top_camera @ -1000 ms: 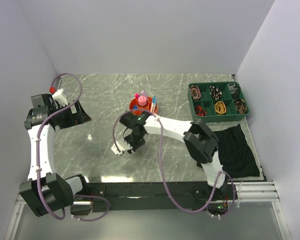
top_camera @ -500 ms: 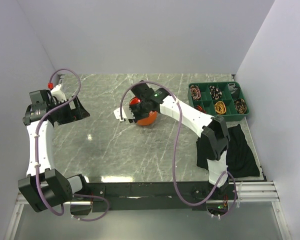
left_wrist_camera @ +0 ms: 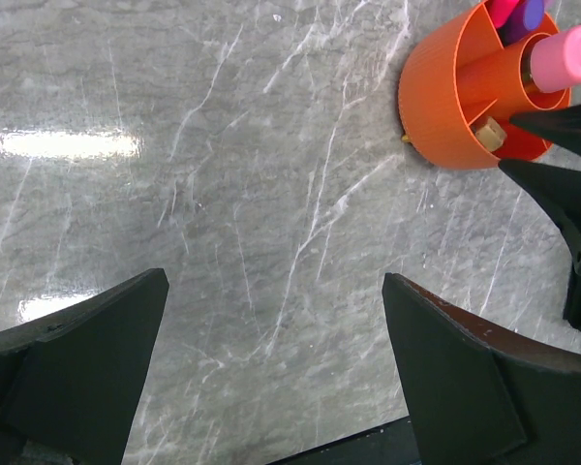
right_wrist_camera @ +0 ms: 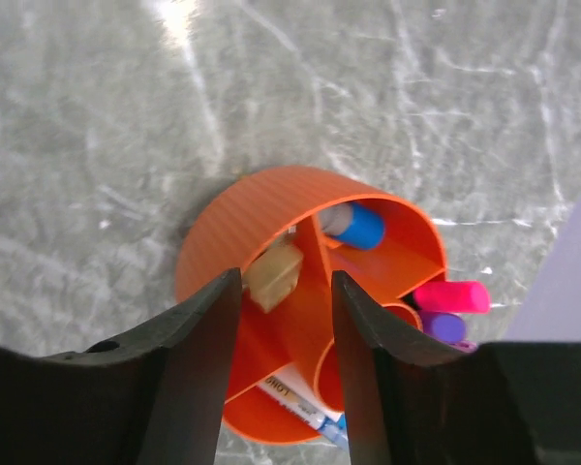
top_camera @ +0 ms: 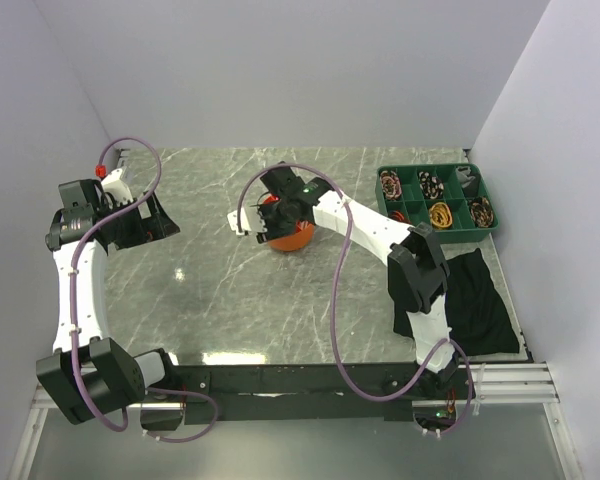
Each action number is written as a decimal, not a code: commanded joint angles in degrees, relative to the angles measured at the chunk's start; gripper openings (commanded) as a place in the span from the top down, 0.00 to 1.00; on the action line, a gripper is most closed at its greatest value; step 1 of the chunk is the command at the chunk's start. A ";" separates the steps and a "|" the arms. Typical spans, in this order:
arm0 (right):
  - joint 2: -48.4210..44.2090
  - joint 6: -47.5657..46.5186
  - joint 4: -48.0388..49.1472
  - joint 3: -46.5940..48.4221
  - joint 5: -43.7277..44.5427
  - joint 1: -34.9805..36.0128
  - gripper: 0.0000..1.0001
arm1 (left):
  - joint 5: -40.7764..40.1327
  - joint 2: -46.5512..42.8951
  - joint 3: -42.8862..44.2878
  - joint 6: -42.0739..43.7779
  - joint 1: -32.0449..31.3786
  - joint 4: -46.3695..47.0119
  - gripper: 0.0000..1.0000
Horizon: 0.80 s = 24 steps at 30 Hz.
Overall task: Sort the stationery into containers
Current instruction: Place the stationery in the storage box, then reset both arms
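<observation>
The orange pot (right_wrist_camera: 234, 225) is sitting upright on the marble worktop (left_wrist_camera: 223, 145), towards its far middle. A yellow eraser (right_wrist_camera: 274, 274) is lying tilted in one outer section, its long axis slanting up towards the divider. In the next section a small blue cylinder (right_wrist_camera: 353, 225) is leaning over, blue end pointing right. The right tool (right_wrist_camera: 286, 286) is hovering just above the pot, jaws partly spread, wider than the eraser and pinching nothing. The left tool (left_wrist_camera: 271, 281) is hanging well apart over bare worktop, spread wide and carrying nothing.
</observation>
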 commanded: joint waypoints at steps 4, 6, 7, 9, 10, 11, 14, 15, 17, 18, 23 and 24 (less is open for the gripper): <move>-4.66 4.34 4.31 -1.35 1.20 -0.28 0.45 | 1.21 -0.11 2.11 -0.77 0.25 1.46 0.01; -6.41 6.44 4.48 -1.52 0.77 -0.28 0.36 | 1.56 -0.03 2.46 -0.42 0.34 1.37 0.01; -7.29 11.06 5.01 -1.78 0.41 -0.37 0.24 | 2.09 -0.20 2.55 -0.33 0.25 1.63 0.01; -10.45 18.72 7.11 -2.92 -0.55 -0.37 0.00 | 2.88 -0.38 2.64 -0.25 0.25 1.89 0.01; -11.51 27.46 7.82 -3.45 -0.47 -0.46 0.00 | 3.23 -0.81 2.47 -0.25 0.33 2.16 0.01; -14.04 32.42 9.04 -6.42 -0.03 -0.46 0.00 | 4.02 -0.99 2.03 -0.33 0.07 2.42 0.00; -21.33 53.35 21.07 -18.60 15.21 1.46 0.00 | 5.34 -1.61 0.28 0.37 -0.71 3.12 0.01; -22.84 56.08 22.93 -21.01 18.83 2.09 0.00 | 4.99 -2.39 -0.43 1.59 -1.15 3.91 0.00; -26.54 56.55 23.03 -26.19 25.97 3.23 0.00 | 2.72 -3.45 -3.06 2.22 -3.35 7.41 0.01; -27.59 56.64 23.03 -27.53 27.12 3.15 0.00 | 2.27 -3.98 -3.94 4.48 -3.88 8.65 0.01; -34.80 52.08 26.20 -34.56 33.72 2.27 0.00 | 1.57 -3.98 -8.08 4.15 -5.64 15.60 0.01; -35.51 51.98 25.85 -34.83 33.63 1.05 0.00 | 1.48 -3.55 -8.52 3.63 -5.90 17.61 0.01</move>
